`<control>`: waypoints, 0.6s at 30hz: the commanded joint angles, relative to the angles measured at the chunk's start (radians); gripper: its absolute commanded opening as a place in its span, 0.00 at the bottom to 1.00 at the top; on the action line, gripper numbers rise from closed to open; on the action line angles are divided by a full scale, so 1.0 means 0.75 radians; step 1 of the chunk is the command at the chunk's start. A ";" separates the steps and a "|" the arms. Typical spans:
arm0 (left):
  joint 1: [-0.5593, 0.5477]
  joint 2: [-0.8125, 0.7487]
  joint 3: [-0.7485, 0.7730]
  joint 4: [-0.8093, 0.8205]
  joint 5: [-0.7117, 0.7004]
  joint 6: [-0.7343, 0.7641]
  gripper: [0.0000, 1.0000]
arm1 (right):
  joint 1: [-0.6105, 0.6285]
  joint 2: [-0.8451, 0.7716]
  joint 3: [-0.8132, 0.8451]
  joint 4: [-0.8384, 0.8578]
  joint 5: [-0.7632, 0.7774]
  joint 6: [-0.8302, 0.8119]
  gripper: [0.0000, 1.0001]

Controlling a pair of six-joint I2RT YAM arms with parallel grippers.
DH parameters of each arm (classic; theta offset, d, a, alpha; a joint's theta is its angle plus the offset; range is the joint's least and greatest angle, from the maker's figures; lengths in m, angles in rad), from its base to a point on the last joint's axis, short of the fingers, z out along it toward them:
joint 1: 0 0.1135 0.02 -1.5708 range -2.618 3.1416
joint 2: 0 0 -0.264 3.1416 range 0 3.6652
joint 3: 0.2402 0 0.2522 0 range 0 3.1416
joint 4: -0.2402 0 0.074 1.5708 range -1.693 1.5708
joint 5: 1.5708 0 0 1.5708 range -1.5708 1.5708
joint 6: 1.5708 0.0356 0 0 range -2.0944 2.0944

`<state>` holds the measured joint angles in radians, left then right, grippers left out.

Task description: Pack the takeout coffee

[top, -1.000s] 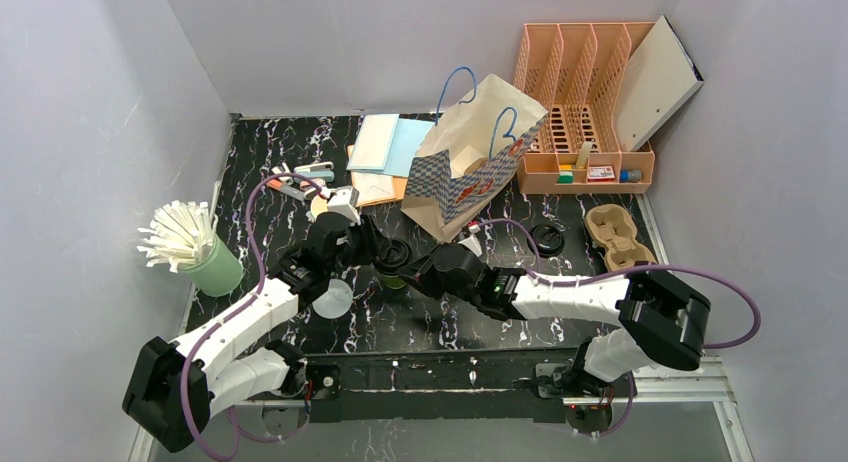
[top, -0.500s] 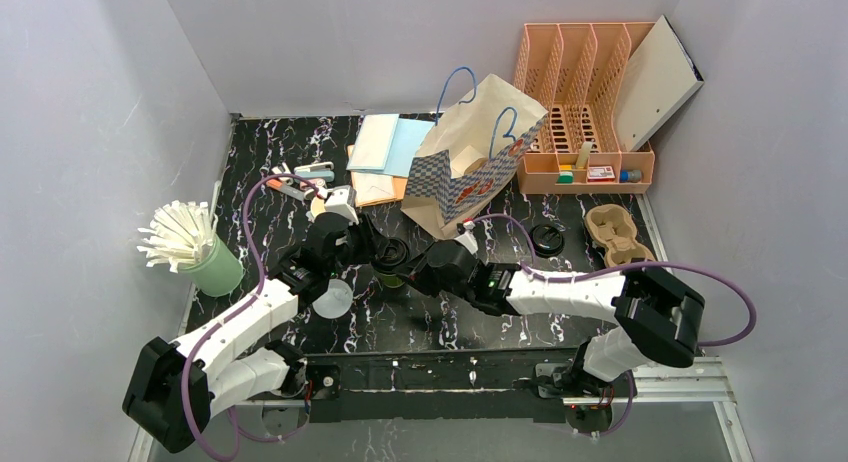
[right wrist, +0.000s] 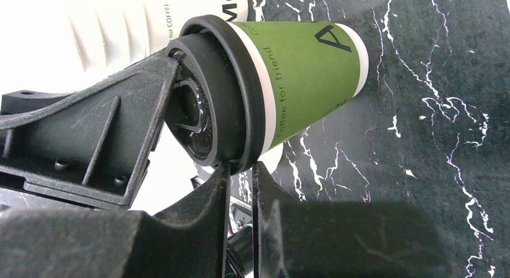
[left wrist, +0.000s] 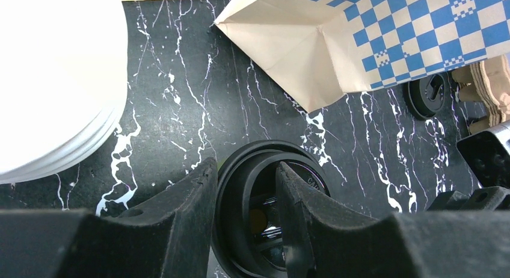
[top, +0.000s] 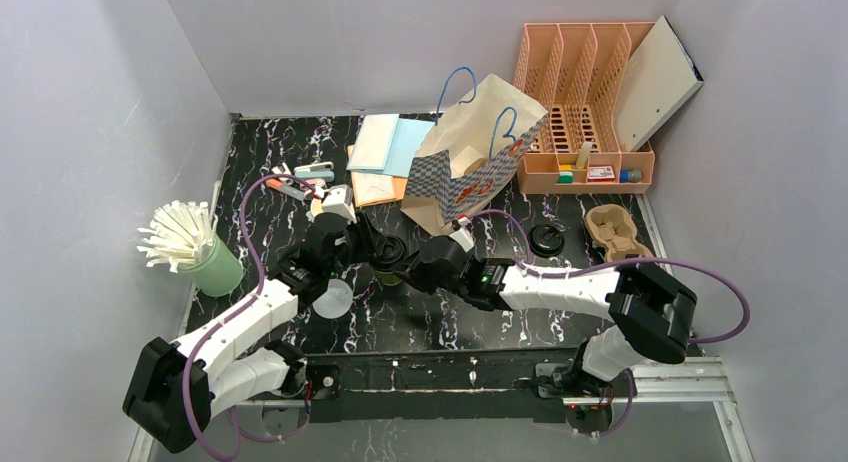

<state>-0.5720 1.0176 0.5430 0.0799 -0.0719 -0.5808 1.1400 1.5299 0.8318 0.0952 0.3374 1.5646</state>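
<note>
Mid-table, your left gripper (left wrist: 245, 172) and right gripper (right wrist: 242, 168) each pinch the black lid (left wrist: 255, 212) on the green coffee cup (right wrist: 307, 73).

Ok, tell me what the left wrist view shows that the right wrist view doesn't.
Only the left wrist: the checked paper bag, a spare lid lying on the table, and a look down into the black lid. Only the right wrist: the takeout coffee from the side, green with lettering and a white base band. Both: that lid, the left gripper at it, the white cups and the marble table.
</note>
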 commanded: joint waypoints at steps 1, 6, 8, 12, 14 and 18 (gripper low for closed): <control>-0.053 0.044 -0.096 -0.329 0.229 -0.031 0.37 | -0.030 0.256 -0.079 -0.634 0.206 -0.163 0.10; -0.053 0.042 -0.103 -0.327 0.230 -0.037 0.37 | -0.020 0.300 -0.031 -0.705 0.234 -0.178 0.10; -0.053 0.040 -0.104 -0.323 0.232 -0.038 0.37 | -0.015 0.307 -0.017 -0.732 0.252 -0.178 0.10; -0.053 0.044 -0.109 -0.321 0.235 -0.042 0.37 | -0.003 0.320 0.006 -0.773 0.286 -0.186 0.10; -0.053 0.046 -0.108 -0.318 0.236 -0.042 0.37 | 0.001 0.330 0.021 -0.794 0.296 -0.186 0.10; -0.054 0.049 -0.112 -0.313 0.237 -0.043 0.37 | 0.014 0.353 0.048 -0.835 0.323 -0.187 0.10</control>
<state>-0.5694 1.0164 0.5320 0.1001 -0.0986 -0.5842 1.1698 1.5841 0.9562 -0.0772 0.4194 1.5486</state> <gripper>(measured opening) 0.370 0.228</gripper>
